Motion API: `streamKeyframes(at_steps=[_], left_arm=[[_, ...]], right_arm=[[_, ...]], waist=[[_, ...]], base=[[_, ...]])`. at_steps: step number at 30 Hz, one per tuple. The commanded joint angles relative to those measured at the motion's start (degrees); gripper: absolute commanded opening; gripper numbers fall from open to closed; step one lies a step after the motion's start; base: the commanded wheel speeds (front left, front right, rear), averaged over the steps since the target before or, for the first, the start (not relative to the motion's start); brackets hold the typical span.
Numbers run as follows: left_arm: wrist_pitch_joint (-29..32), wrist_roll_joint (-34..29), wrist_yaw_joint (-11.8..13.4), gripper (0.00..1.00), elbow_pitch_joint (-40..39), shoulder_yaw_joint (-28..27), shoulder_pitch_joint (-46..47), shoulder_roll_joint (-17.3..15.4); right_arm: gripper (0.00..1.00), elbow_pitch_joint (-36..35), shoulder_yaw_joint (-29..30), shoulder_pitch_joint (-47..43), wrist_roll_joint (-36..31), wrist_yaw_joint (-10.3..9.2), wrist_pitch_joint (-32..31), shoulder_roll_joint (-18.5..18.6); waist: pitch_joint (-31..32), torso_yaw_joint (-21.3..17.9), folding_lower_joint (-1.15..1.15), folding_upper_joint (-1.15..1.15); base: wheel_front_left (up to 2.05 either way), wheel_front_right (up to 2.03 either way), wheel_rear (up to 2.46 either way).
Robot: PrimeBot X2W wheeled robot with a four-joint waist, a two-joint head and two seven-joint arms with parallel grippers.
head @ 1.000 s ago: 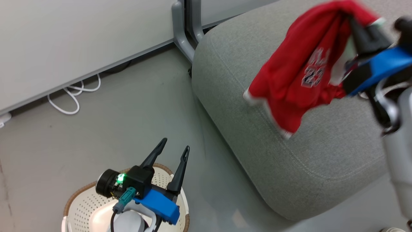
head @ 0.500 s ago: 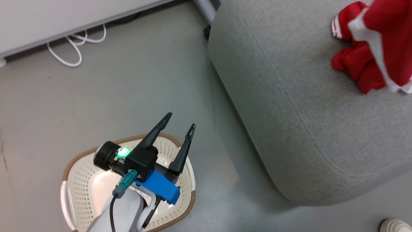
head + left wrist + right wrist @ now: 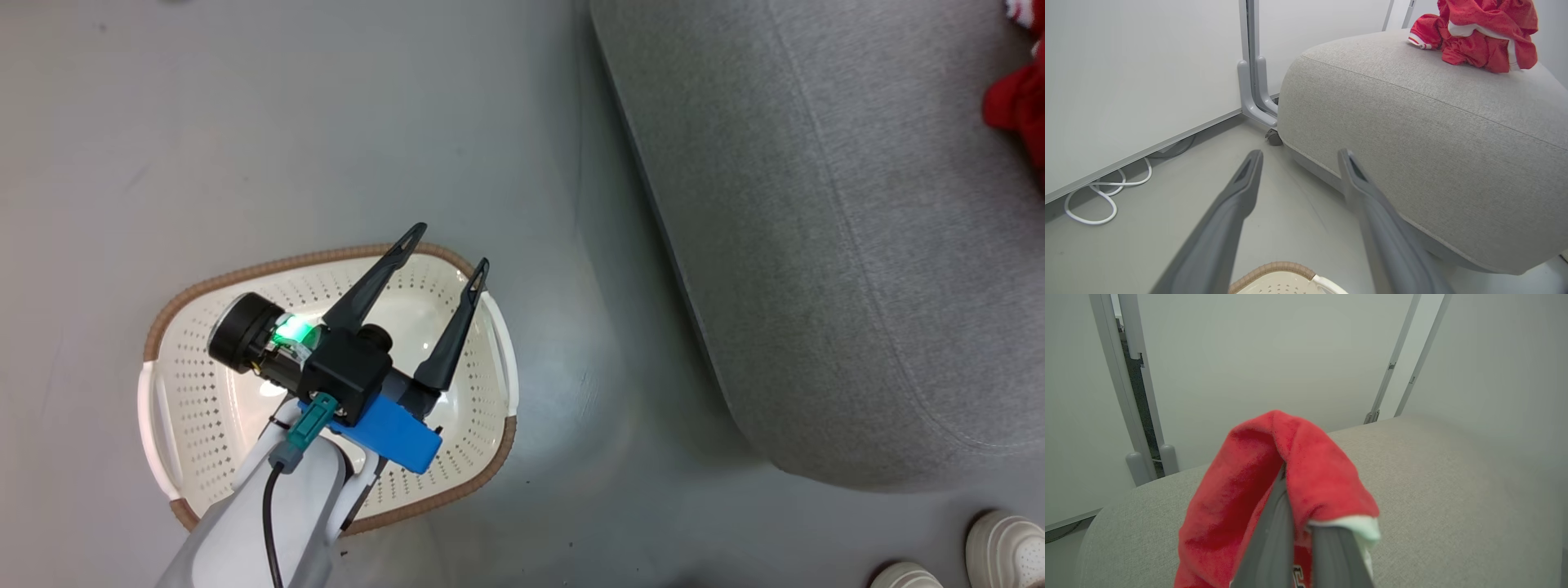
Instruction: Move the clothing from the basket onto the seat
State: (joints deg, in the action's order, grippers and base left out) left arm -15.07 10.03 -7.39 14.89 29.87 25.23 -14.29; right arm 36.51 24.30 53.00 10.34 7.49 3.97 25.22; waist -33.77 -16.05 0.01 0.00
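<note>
More basket [image 3: 196,392] shows as right gripper [image 3: 1289,486] still clamps clothing [image 3: 1237,490].

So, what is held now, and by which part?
The right gripper grips the red clothing at a bunched fold near white trim; left gripper is open, empty.

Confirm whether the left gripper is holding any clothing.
No: the left gripper is open, fingers spread apart with no cloth between them.

One basket [image 3: 189,384], one seat [image 3: 816,245], two shoes [image 3: 1008,543]
</note>
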Motion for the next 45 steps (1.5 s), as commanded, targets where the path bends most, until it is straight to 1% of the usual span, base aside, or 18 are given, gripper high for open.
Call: streamKeyframes(at_steps=[1, 6, 12, 13, 14, 15, 16, 22, 25, 32, 36, 42, 45], left_arm=[[-0.2, -0.1, -0.1, 1.0, -0.3, 0.1, 1.2, -0.2], [-0.2, -0.3, -0.1, 1.0, -0.2, 0.8, 2.2, -0.3], [-0.2, 0.1, -0.1, 1.0, 0.1, 0.7, 2.2, 0.3], [-0.2, 0.2, -0.1, 1.0, 0.1, 0.6, 2.2, 0.4], [-0.2, 0.2, -0.1, 1.0, 0.2, 0.5, 2.1, 0.5], [-0.2, 0.3, -0.1, 1.0, 0.3, 0.5, 2.0, 0.6], [-0.2, 0.3, -0.1, 1.0, 0.4, 0.5, 2.0, 0.7], [-0.2, 0.8, -0.1, 1.0, 0.9, -0.1, 1.1, 1.8], [-0.2, 1.1, -0.1, 1.0, 1.3, -0.3, 0.5, 2.7], [-0.2, 2.1, -0.1, 1.0, 2.0, -1.3, -2.1, 4.8], [-0.2, 2.9, -0.1, 1.0, 2.6, -3.2, -4.6, 5.9], [-0.2, 4.0, -0.1, 1.0, 3.8, -6.1, -9.4, 7.6], [-0.2, 4.0, -0.1, 1.0, 4.0, -7.6, -11.8, 8.2]], right_arm=[[0.0, 1.0, 0.1, -0.7, 0.4, 0.01, 0.7, -0.4], [0.0, 6.5, -0.9, -0.4, 0.1, 0.01, 2.6, -1.6], [0.0, 10.8, -2.3, 1.3, -0.5, 0.01, 5.0, -0.7], [0.09, 11.5, -2.6, 1.6, -0.5, 0.01, 5.2, -0.5], [0.33, 12.0, -3.0, 1.8, -0.3, 0.01, 5.5, -0.3], [0.58, 12.5, -3.4, 2.1, -0.3, 0.01, 5.7, -0.1], [1.0, 13.0, -3.9, 2.3, -0.1, 0.01, 5.8, 0.1], [1.0, 15.3, -7.4, 2.1, 1.1, 0.01, 6.5, 1.3], [1.0, 15.6, -9.5, 0.4, 1.6, 0.01, 7.3, 1.8], [1.0, 13.1, -13.9, -4.9, 3.7, 0.01, 7.9, 2.6], [1.0, 9.2, -16.2, -8.9, 3.4, 0.01, 6.9, 2.0], [1.0, 0.7, -18.0, -17.9, -0.1, 0.01, 4.8, 1.1], [1.0, -5.3, -17.5, -23.7, -1.1, 0.01, 3.2, -1.0]], waist=[[-1.8, 0.7, -0.01, 0.0], [-2.9, 1.2, -0.01, 0.0], [-2.4, 1.7, -0.01, 0.0], [-2.2, 1.8, -0.01, 0.0], [-2.0, 1.8, -0.01, 0.0], [-1.7, 1.8, -0.01, 0.0], [-1.5, 1.9, -0.01, 0.0], [1.0, 2.1, -0.01, 0.0], [2.9, 2.3, -0.01, 0.0], [8.7, 3.4, -0.01, 0.0], [12.8, 4.0, -0.01, 0.0], [20.4, 6.0, -0.01, 0.0], [23.4, 7.3, -0.01, 0.0]], base=[[0.0, 0.0, 0.0], [0.0, 0.0, 0.0], [0.0, 0.0, 0.0], [0.0, 0.0, 0.0], [0.0, 0.0, 0.0], [0.0, 0.0, 0.0], [0.0, 0.0, 0.0], [0.0, 0.0, 0.0], [0.0, 0.0, 0.0], [0.0, 0.0, 0.0], [0.0, 0.0, 0.0], [0.0, 0.0, 0.0], [0.0, 0.0, 0.0]])
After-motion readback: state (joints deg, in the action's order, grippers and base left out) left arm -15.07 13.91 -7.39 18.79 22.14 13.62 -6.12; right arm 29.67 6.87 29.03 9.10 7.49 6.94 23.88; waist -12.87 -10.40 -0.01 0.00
